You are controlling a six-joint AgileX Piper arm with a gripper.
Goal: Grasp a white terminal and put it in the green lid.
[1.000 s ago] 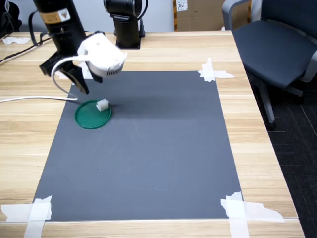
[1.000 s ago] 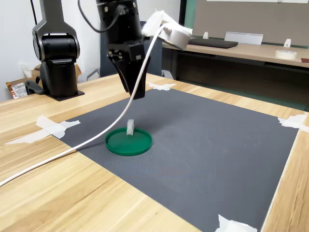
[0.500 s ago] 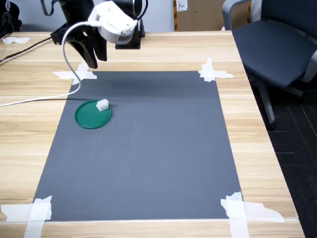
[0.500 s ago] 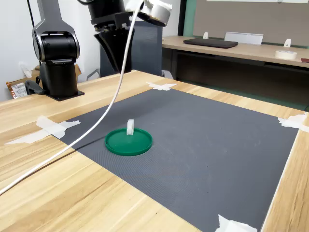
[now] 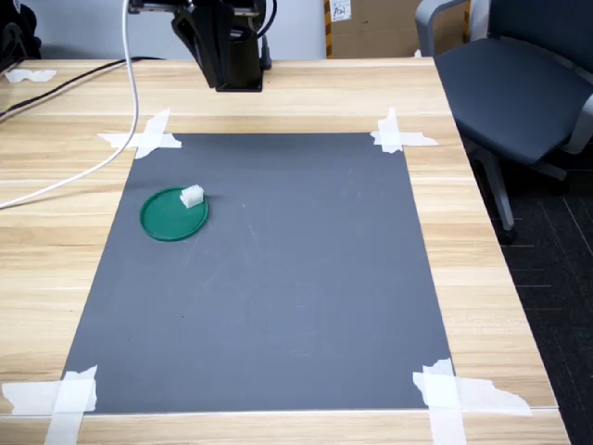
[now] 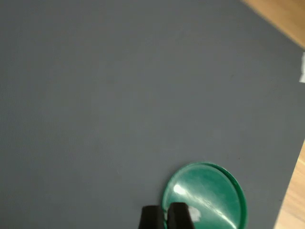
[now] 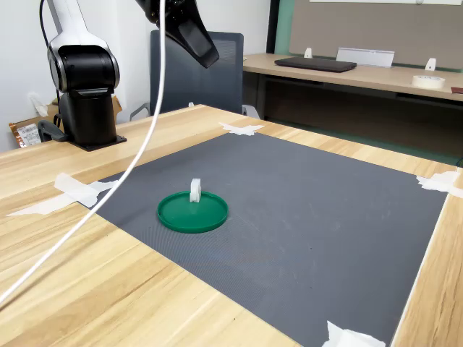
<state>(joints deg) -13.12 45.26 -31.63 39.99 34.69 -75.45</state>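
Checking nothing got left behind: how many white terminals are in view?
1. The white terminal sits on the green lid at its rim, near the mat's left side in the first exterior view.

The arm [image 7: 189, 30] has risen well above the lid [image 5: 173, 215], its fingers [image 6: 178, 217] now near the top edge in both exterior views; the white cable [image 5: 85, 167] swung along.

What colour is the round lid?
Dark green; the lid shows best in the first exterior view.
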